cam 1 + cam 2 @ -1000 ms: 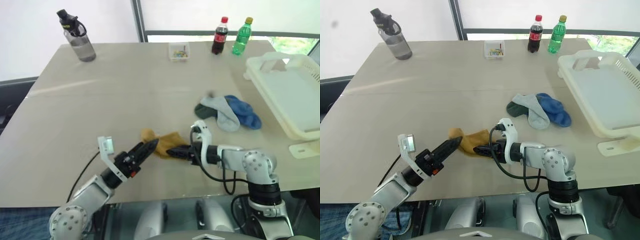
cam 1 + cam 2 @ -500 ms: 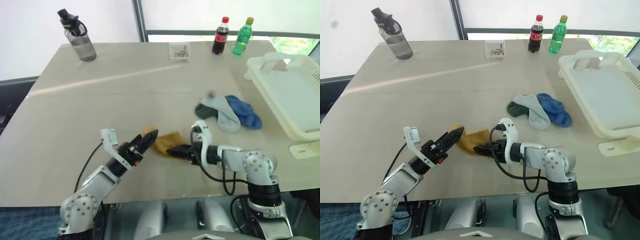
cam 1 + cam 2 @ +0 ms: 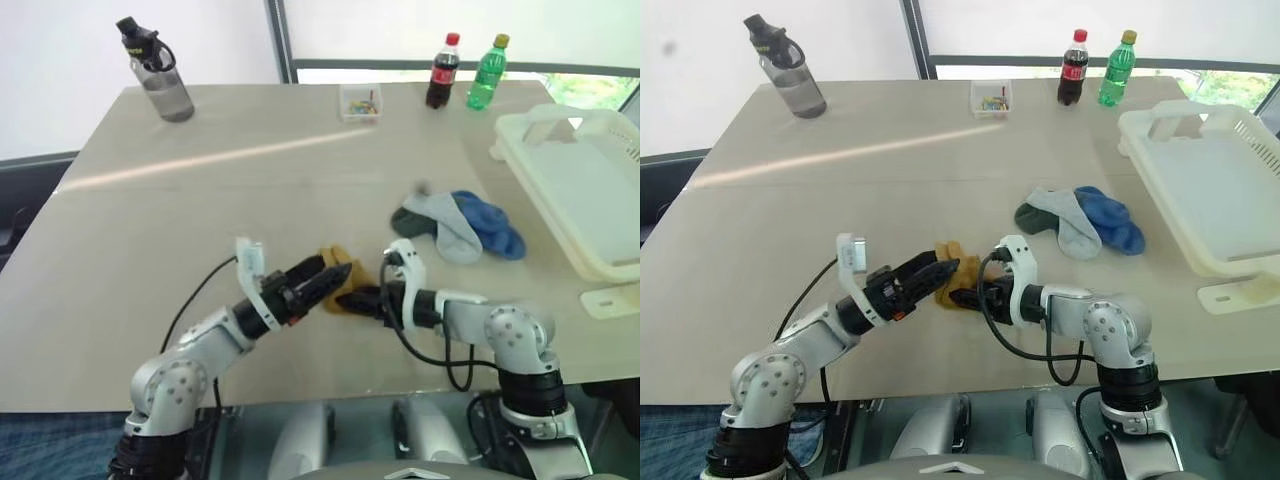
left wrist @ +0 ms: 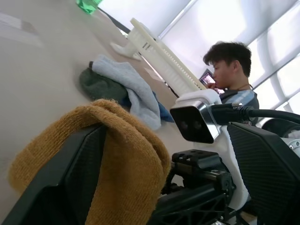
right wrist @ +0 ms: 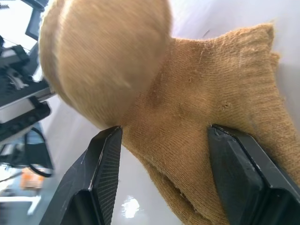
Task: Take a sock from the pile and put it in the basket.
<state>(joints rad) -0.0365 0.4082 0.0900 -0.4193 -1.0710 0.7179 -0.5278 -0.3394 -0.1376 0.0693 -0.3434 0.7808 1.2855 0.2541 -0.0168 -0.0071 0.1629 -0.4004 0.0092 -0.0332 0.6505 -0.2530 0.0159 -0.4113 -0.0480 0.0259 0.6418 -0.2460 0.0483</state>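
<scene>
A mustard-yellow sock [image 3: 341,277] lies bunched on the table near its front edge, apart from the pile [image 3: 462,228] of grey, blue and dark green socks further right. My left gripper [image 3: 332,276] is open; in its wrist view the sock [image 4: 126,154] drapes over one finger while the other finger [image 4: 272,173] stands well clear. My right gripper [image 3: 353,299] faces it from the right, part open, with part of the sock between its two fingers [image 5: 105,187]. The cream-white basket [image 3: 600,262] sits at the table's right edge.
At the back of the table stand a grey water bottle [image 3: 156,72], a small clear box [image 3: 358,103], a cola bottle [image 3: 440,72] and a green bottle [image 3: 484,73]. A person [image 4: 230,65] sits beyond the basket. A small white piece [image 3: 610,300] lies by the basket's near corner.
My left gripper has swung right and slightly up, meeting the right gripper and pushing the sock's left end into a bunch. The right gripper has stayed in place.
</scene>
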